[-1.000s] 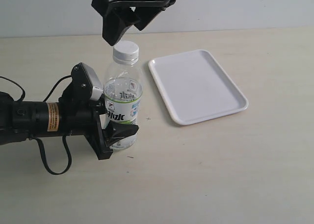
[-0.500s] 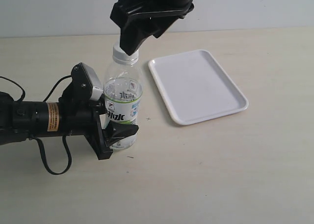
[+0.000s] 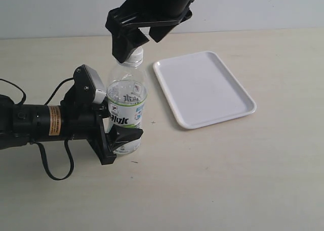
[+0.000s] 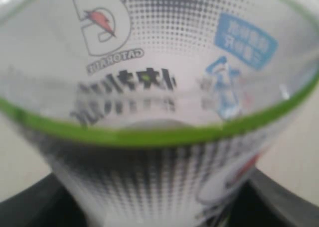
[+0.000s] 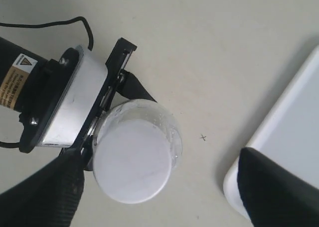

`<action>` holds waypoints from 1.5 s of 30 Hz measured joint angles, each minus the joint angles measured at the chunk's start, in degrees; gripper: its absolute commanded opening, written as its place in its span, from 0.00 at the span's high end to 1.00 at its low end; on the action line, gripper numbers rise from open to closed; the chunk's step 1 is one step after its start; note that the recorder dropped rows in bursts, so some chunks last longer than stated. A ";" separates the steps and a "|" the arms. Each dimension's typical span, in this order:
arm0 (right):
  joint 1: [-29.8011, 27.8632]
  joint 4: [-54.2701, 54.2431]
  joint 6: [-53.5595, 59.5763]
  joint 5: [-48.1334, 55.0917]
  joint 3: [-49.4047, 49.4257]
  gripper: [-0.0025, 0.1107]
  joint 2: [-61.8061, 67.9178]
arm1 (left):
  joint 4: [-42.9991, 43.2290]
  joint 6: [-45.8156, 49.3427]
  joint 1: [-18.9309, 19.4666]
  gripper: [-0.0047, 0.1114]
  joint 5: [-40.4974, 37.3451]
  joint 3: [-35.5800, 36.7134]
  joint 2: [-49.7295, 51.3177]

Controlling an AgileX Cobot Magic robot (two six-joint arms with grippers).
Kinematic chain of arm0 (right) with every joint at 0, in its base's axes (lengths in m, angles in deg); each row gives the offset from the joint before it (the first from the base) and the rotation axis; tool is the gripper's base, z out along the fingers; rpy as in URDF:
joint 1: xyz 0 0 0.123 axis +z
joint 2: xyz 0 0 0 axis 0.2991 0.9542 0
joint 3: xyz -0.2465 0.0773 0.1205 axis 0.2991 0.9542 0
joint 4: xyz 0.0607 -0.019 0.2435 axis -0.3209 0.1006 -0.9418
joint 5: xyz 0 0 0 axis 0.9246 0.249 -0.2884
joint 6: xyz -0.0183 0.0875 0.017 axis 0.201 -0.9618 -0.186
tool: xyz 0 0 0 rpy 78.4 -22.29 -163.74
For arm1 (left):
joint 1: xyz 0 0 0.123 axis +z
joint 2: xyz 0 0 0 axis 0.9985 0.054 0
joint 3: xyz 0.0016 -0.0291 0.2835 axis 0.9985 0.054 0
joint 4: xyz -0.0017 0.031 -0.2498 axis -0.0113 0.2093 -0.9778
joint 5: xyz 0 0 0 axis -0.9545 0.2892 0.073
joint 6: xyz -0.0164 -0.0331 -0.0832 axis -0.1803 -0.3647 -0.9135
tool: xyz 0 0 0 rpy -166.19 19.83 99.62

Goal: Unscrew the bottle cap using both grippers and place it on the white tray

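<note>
The bench (image 3: 228, 185) is pale and smooth. A light grey wall (image 3: 50, 10) runs behind it along the top of the picture. The bottle (image 3: 127, 97) stands upright, a little left of the middle. The left pincer (image 3: 121, 140) comes in from the left and is squeezed tight on the bottle's lower part. The bottle cap (image 5: 132, 162) sits on the bottle's neck. The right pincer (image 3: 137, 40) hangs over it at the top middle. Its 2 fingers are spread wide, 1 on each side of the cap, gripping nothing. The white tray (image 3: 202, 86) lies flat on the bench, just right of the bottle.
</note>
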 measured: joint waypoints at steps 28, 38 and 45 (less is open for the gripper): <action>0.00 -3.44 1.88 -1.21 0.00 0.39 1.32 | 0.00 0.00 0.00 0.96 0.00 0.00 0.00; 0.00 -3.24 1.74 0.39 0.00 0.47 2.29 | 0.00 0.00 0.00 0.96 0.00 0.00 0.00; 0.00 -3.02 2.89 0.63 0.00 0.51 2.29 | 0.00 0.00 0.00 0.96 0.00 0.00 0.00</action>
